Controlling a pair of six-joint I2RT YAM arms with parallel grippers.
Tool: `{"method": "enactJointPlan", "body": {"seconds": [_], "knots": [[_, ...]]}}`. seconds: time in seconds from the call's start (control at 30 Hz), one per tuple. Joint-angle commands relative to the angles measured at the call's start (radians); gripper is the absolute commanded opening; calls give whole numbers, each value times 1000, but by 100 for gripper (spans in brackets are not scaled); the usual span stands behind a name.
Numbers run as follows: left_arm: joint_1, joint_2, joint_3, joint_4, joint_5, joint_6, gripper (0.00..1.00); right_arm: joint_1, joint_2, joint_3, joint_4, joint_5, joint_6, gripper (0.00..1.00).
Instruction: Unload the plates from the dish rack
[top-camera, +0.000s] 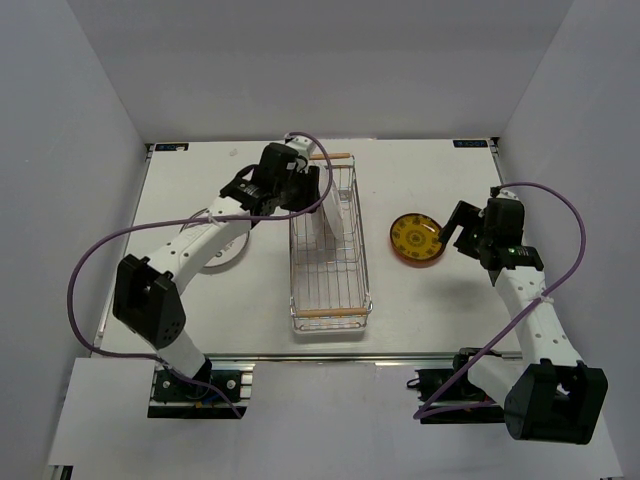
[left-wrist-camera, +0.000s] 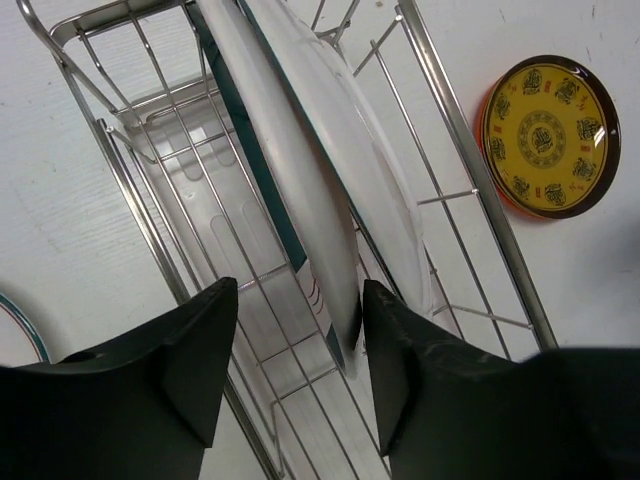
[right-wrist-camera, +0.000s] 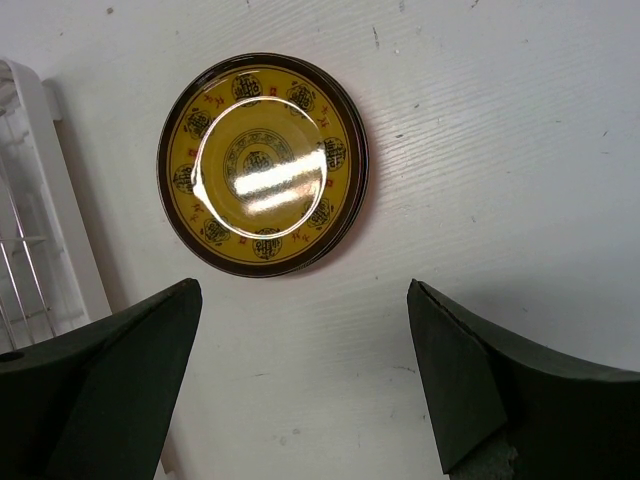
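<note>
One white table (top-camera: 430, 300) holds everything, with the dish rack (top-camera: 330, 280) sitting mid-table and running front to back. Two big white plates (left-wrist-camera: 300, 180) stand on edge in its far half, leaning together, and one has a dark-green rim. A pale plate (top-camera: 225, 258) lies flat left of the rack, partly under the left arm (top-camera: 190, 250). The small yellow plate (top-camera: 417, 240) lies flat to the right. The left gripper (left-wrist-camera: 300, 295) is spread, straddling a white plate's edge. The right gripper (right-wrist-camera: 302, 295) gapes wide beside the yellow one.
</note>
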Motion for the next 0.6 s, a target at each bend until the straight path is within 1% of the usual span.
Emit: {"method": "enactJointPlan", "body": {"seconds": [0.0,0.23,0.27,0.33,0.37,0.43,0.47,0.57], "knots": [[-13,-2,47,2,-34,5,60,-3,6,-11,8,0,-9,89],[-33,15,71,19,2,4,41,-2,10,-11,8,1,-11,89],[-33,15,71,20,5,2,37,-2,10,-10,8,1,-12,89],[-33,9,74,23,6,-4,31,-2,12,-8,5,6,-14,89],[-33,8,77,20,-1,-14,20,-2,12,-8,4,11,-11,89],[-33,3,89,14,-13,-19,9,-2,12,-5,-1,17,-12,89],[-33,-5,94,6,-17,-28,1,-2,9,-5,1,14,-11,89],[-33,-26,103,0,-28,-54,0,-2,6,-7,2,18,-12,89]]}}
